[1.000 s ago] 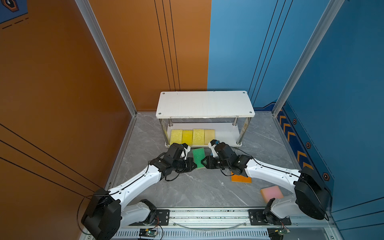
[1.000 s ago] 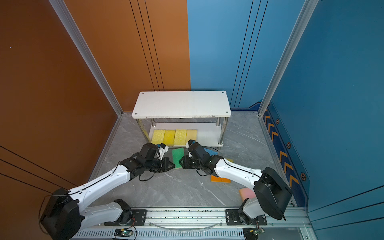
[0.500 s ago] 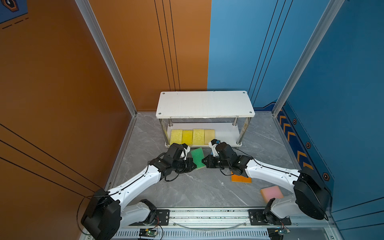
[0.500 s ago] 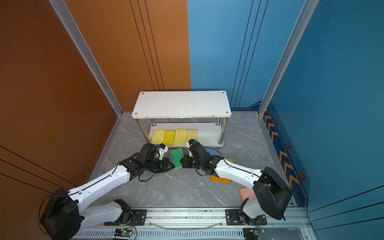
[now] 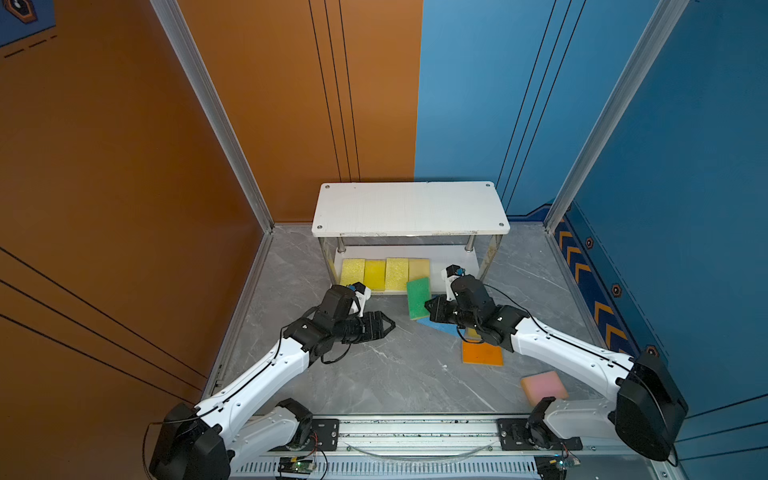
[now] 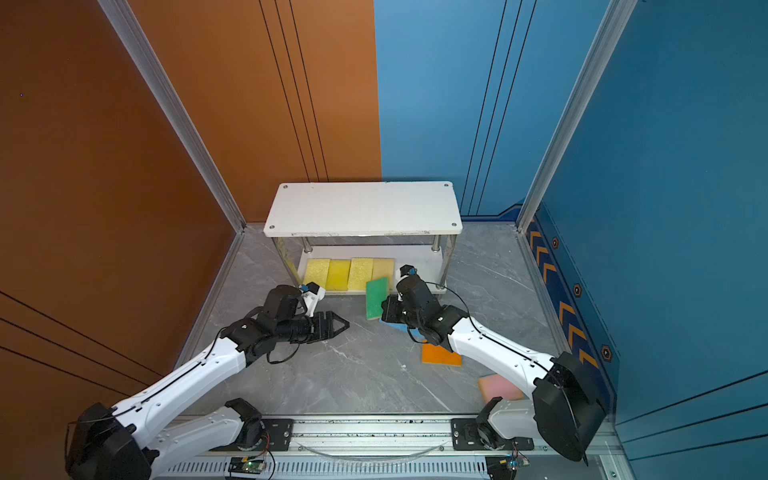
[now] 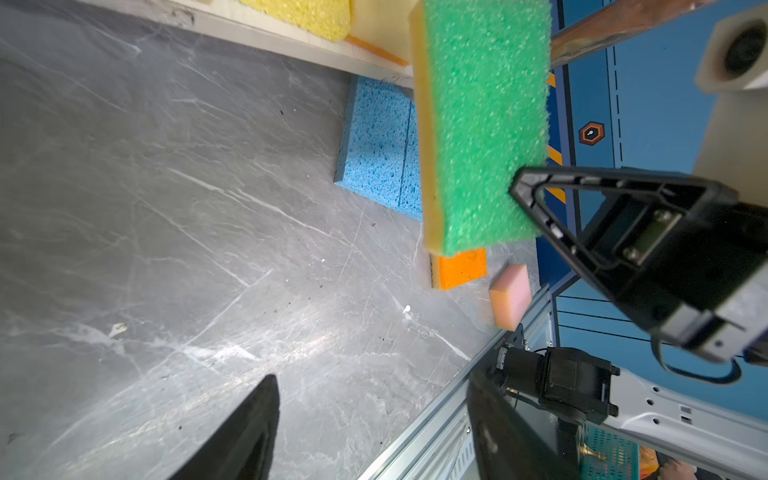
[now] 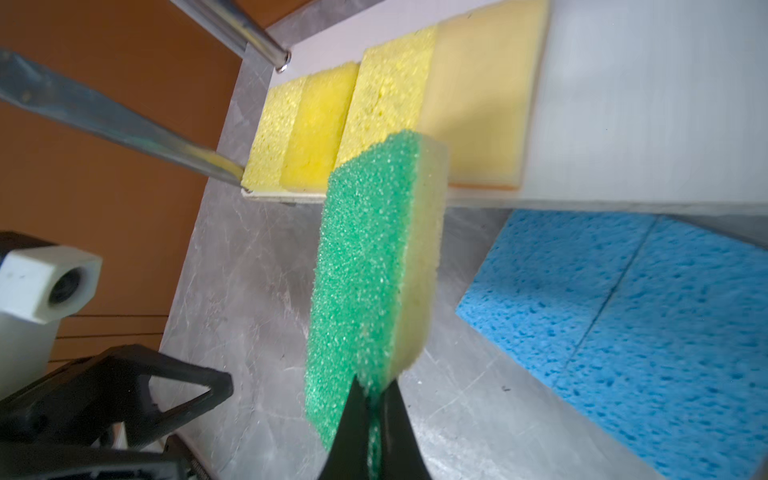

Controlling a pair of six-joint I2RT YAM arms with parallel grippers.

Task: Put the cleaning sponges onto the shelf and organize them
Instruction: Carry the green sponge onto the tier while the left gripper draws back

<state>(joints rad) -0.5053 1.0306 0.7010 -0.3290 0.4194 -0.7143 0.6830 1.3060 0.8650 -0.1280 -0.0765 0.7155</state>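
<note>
Right end effector point(image 8: 368, 399) of mine is pinched nearly closed on one short end of the green sponge point(image 8: 365, 270). The sponge juts out ahead of the fingertips, up off the bench point(image 8: 232, 299) and standing on edge, and I judge its far end reaches about to the front edge of the shelf point(image 8: 644, 104). Off to the side, across a gap of bare bench, my left end effector point(image 5: 388, 326) stands wide open and empty, so this placing falls to the right arm alone. Ahead of the fingertips the row of yellow sponges point(image 8: 316, 124) ends in a pale sponge point(image 8: 478, 104), and bare white board lies beside that one; that is the slot I would aim for. To do it well I should roll the wrist until the sponge lies flat, stay low under the top board, and slide it straight forward so its long edge meets the pale sponge without riding up on it. My hold is only a narrow bite on soft foam, so I expect it to sag or twist if I hurry. Two blue sponges point(image 8: 623, 332) lie on the bench below and beside my fingers; I should not drag them. I should open only once the sponge rests on the board, then back straight out.
</note>
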